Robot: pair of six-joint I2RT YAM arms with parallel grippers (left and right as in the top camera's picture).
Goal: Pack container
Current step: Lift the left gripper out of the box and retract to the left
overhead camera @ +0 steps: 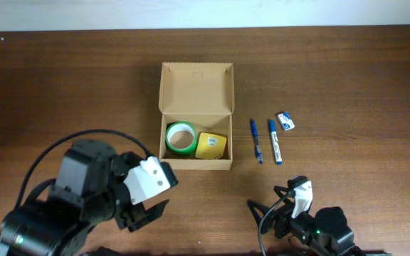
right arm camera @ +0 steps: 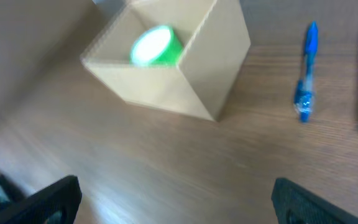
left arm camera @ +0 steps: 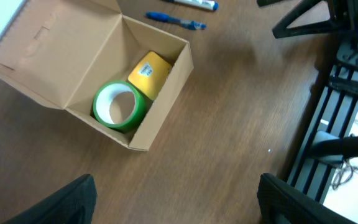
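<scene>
While the container (overhead camera: 198,164) sits open mid-table, its lid flap standing up on the far side, packing looks partly done.

Overhead: green tape roll (overhead camera: 181,137) and small yellow box (overhead camera: 211,146) lie side by side inside, covering most of the floor that shows. On the table (overhead camera: 48,85), right of the container: blue pen (overhead camera: 255,141), blue marker (overhead camera: 274,141) just beside it and parallel, small white-and-blue packet (overhead camera: 285,121) a little farther off. Left arm (overhead camera: 84,203) is near-left and right arm (overhead camera: 319,227) near-right, both well short of the items.
- Risk: pen and marker lie so close that closing on one may nudge or roll the other away.
- Risk: little free floor is left. A long item dropped in may prop on the tape roll or the rim and keep the lid from tucking.

Left wrist: left fingers (left arm camera: 73,199) apart, nothing between them, container up and left of them.
- Risk: the cardboard looks light. A bump on its near wall would likely slide it and spoil any aim taken from the other side.

Right wrist: right fingers (right arm camera: 45,199) apart, empty. View smeared, so fine detail is lost. Pen and marker show at the right, a container corner at centre.
- Risk: a low reach toward the pen could clip that corner.
- Risk: a thin pen flat on wood may slip out of a shallow pinch.
</scene>
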